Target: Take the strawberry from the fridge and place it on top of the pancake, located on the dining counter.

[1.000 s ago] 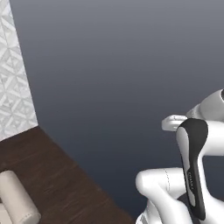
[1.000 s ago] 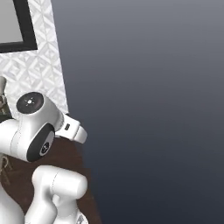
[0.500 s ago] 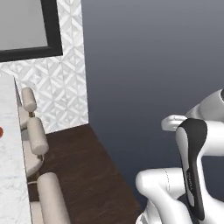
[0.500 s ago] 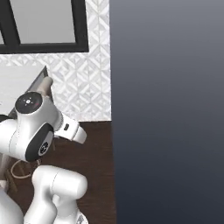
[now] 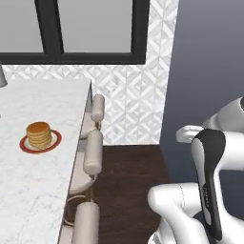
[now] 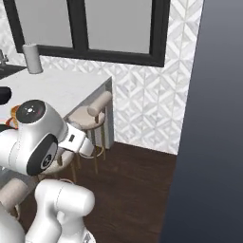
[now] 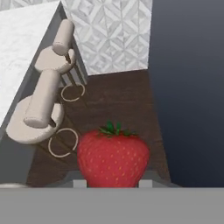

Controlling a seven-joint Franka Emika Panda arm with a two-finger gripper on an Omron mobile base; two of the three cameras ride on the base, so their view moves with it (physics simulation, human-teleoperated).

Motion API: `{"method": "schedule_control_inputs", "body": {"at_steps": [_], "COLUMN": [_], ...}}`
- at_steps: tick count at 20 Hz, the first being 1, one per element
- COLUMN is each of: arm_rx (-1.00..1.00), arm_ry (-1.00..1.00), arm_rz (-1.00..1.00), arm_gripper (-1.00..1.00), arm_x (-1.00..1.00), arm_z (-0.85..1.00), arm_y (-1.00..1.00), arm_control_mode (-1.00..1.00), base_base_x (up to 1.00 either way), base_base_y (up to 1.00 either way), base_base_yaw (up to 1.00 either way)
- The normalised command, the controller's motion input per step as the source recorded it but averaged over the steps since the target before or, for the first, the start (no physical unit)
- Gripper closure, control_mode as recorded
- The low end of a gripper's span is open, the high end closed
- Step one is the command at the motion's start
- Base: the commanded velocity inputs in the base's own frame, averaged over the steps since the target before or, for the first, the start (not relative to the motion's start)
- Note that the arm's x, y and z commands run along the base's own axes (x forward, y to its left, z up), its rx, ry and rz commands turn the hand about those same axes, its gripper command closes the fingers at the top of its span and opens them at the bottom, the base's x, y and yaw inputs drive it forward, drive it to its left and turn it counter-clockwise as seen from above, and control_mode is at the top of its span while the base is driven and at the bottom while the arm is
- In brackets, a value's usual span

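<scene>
Hand view: tool (image 7: 113,183) closed on the strawberry (image 7: 113,156) at 6 o'clock, above dark floor (image 7: 118,105). Pancake (image 5: 38,134) rests on the marble worktop (image 5: 43,190), stools (image 5: 92,152) alongside.

You see a wall (image 5: 128,109) covered with white tiles in a geometric diamond pattern. Above it sits a window (image 5: 90,28) with a thick black frame and pale grey panes. The floor (image 5: 128,186) is dark brown wood. Along the edge of the white counter stand beige stools (image 5: 93,152) with rounded padded backs and thin metal foot rings. On your right a plain dark grey-blue surface (image 6: 213,118) rises. The light is soft and even.
</scene>
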Motion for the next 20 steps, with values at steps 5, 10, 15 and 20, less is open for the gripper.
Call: {"method": "schedule_control_inputs", "body": {"at_steps": [5,10,15,20], "arm_rx": [0.0,0.0,0.0,0.0], "arm_ry": [0.0,0.0,0.0,0.0], "arm_rz": [0.0,0.0,0.0,0.0], "arm_gripper": [1.0,1.0,1.0,1.0], "arm_x": [0.0,0.0,0.0,0.0], "arm_z": [0.0,0.0,0.0,0.0], "arm_y": [0.0,0.0,0.0,0.0], "arm_control_mode": [1.0,1.0,1.0,1.0], "base_base_x": [0.79,0.71,0.67,0.83], "base_base_y": [-0.03,-0.03,-0.04,-0.22], "base_base_yaw": [0.73,0.78,0.81,0.69]}}
